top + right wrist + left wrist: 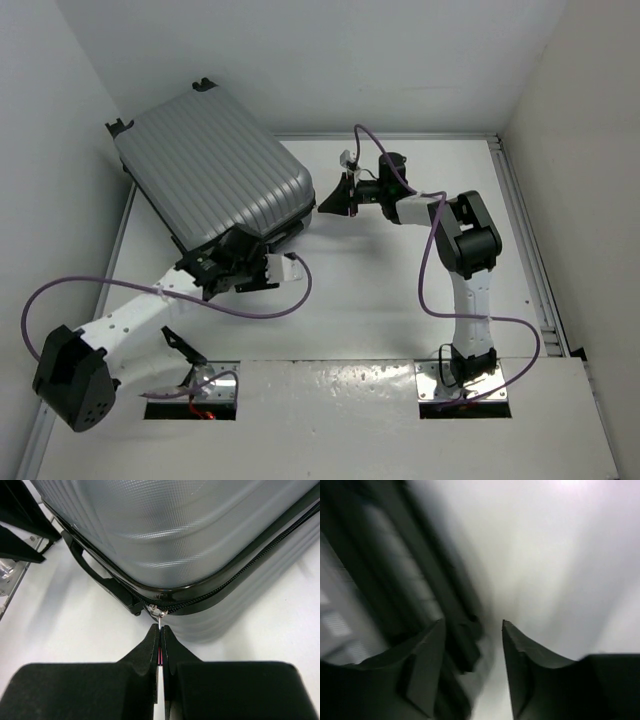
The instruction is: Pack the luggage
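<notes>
Left claw (472, 625) stands with its fingers apart at the near short side of the suitcase (215, 165), clamping nothing that I can make out. Its own camera is blurred, and a dark strip of trim sits just beside the left finger.

The suitcase lies flat and closed at the far left of the table (380, 290). Its long axis runs on a slant, from the wheels at the far left corner to the handle (92, 575) end near the middle.

Further right, the right claw (160, 629) is pressed together on the thin tab of the zipper pull (159, 613), at the corner of the suitcase that points toward the table's middle. The suitcase lies straight ahead of this claw, and the zipper track (240, 575) runs away from it around that corner.

The right arm is the one placed to work the zipper. I judge that the next move has to follow the seam rather than tug outward, or the tab may slip free. Which way the slider must travel I cannot tell.
</notes>
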